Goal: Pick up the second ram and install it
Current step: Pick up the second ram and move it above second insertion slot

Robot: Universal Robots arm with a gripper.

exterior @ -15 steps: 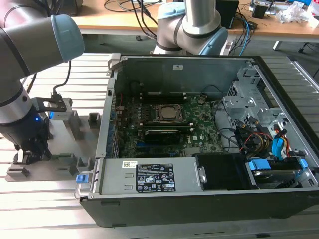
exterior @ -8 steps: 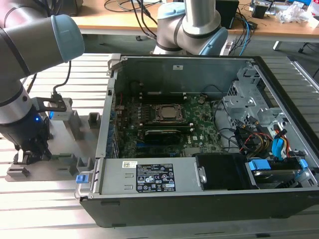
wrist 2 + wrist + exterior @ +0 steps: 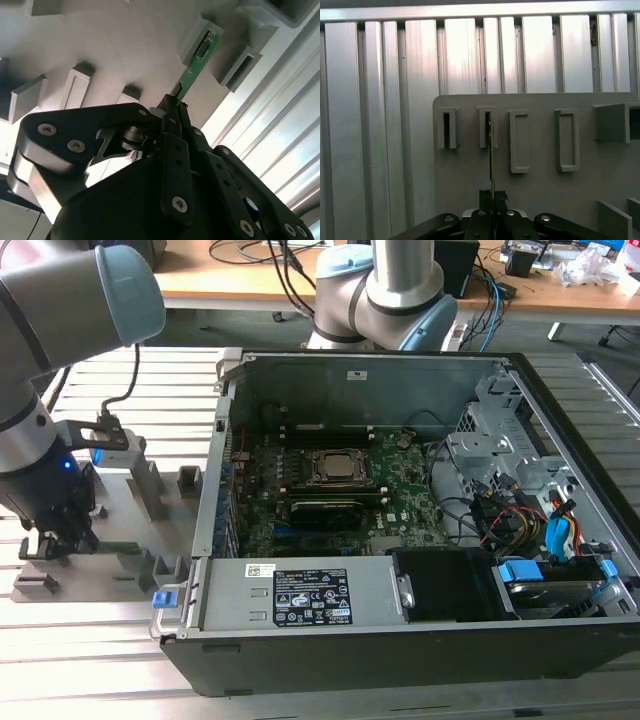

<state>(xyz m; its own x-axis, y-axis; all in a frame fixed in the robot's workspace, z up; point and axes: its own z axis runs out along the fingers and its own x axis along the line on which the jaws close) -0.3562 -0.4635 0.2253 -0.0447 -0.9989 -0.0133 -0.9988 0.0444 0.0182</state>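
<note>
The middle of the second ram is hidden between the claw's fingers, and in the first wrist view the stick shows edge-on, as a thin line. The claw is clenched on the ram's middle. The ram's far end sits in a raised slot, second from a corner of the grey holder plate. The plate lies on the ribbed metal surface, beside the open computer case.
</note>
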